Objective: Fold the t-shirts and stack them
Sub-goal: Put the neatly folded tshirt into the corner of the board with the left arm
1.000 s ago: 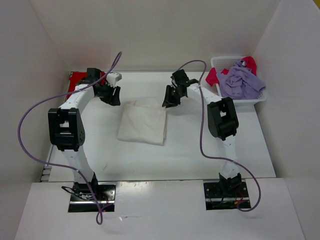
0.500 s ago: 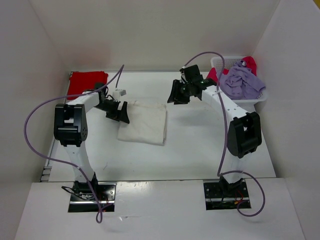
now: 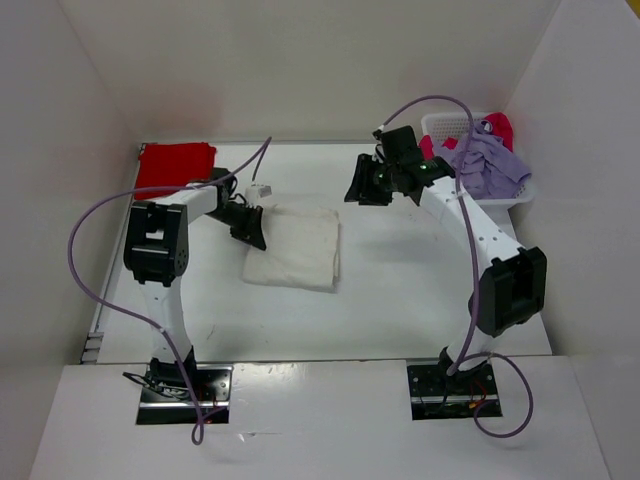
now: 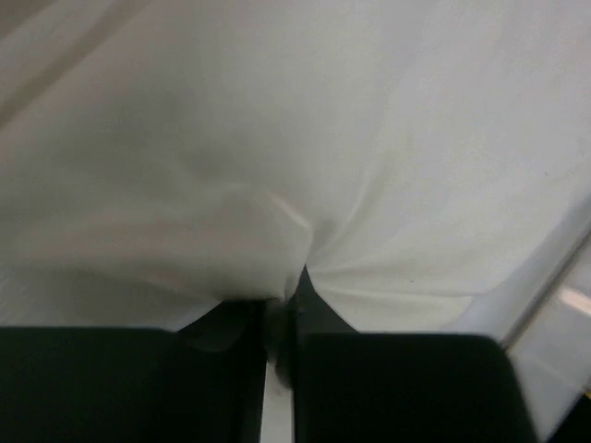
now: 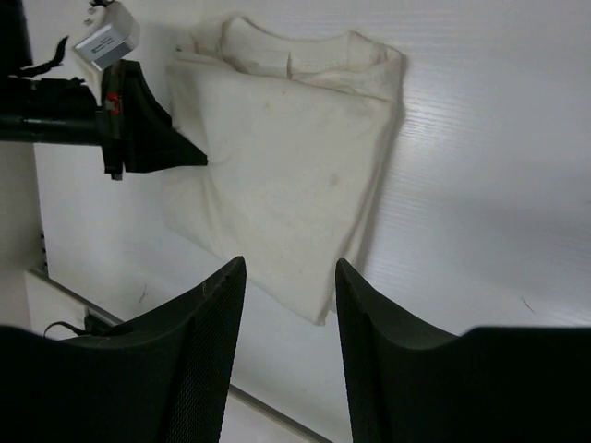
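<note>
Off-white shirt (image 3: 293, 248) lies flat in the middle of the tabletop (image 3: 420, 300), folded into a rough rectangle, and everything here is placed from it.

Left claw (image 3: 251, 228) is down at that shirt's left edge. The wrist view shows it plainly: the two black fingers (image 4: 397, 388) are pressed nearly together with a pinch of pale cloth caught between them, wrinkles fanning out from the bite. So the left claw is closed on the off-white shirt.

Right claw (image 3: 366, 187) hangs off the shirt's far right corner, up above the tabletop and not touching the cloth. Its fingers (image 5: 199, 351) stand apart with nothing between them. It is open and empty, looking down over the shirt and its collar end.

Red shirt (image 3: 175, 166) sits well off to the far left of the off-white one, flat in the back corner of the tabletop.

To the far right of the off-white shirt, well apart from it, is the white mesh basket (image 3: 447, 122). The lavender shirt (image 3: 490, 168) is heaped on top, and the pinkish red shirt (image 3: 501, 127) shows behind and beside the lavender.
</note>
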You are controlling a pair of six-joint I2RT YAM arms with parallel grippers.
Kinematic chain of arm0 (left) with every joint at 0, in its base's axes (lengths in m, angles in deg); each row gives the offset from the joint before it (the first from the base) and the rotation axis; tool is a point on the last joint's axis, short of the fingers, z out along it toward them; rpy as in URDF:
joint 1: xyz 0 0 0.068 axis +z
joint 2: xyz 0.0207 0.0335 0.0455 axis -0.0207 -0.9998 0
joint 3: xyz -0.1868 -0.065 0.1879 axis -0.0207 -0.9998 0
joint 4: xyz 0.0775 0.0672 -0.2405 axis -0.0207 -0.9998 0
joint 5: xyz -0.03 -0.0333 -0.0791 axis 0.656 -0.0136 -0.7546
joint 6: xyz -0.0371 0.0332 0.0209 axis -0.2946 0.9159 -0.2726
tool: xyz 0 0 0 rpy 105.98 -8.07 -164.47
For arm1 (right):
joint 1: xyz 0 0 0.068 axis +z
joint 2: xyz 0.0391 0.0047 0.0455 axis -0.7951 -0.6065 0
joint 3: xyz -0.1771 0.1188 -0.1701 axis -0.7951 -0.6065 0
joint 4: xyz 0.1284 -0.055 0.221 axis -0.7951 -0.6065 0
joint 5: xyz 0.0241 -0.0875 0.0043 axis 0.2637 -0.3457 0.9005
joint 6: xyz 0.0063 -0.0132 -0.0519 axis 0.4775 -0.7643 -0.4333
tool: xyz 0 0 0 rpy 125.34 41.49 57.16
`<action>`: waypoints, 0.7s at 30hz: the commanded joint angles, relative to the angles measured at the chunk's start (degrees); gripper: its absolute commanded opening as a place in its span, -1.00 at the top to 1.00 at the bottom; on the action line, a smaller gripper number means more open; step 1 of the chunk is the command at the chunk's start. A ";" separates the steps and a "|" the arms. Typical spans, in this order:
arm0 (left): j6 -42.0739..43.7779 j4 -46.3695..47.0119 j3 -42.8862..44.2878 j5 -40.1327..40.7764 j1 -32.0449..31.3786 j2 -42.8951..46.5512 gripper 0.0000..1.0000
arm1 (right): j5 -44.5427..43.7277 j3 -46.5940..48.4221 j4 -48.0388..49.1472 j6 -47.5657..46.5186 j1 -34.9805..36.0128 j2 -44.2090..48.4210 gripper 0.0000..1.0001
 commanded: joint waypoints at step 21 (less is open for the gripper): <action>6.33 4.14 20.76 39.22 3.46 1.94 1.00 | 0.23 0.13 -2.46 -0.46 -8.30 8.43 0.01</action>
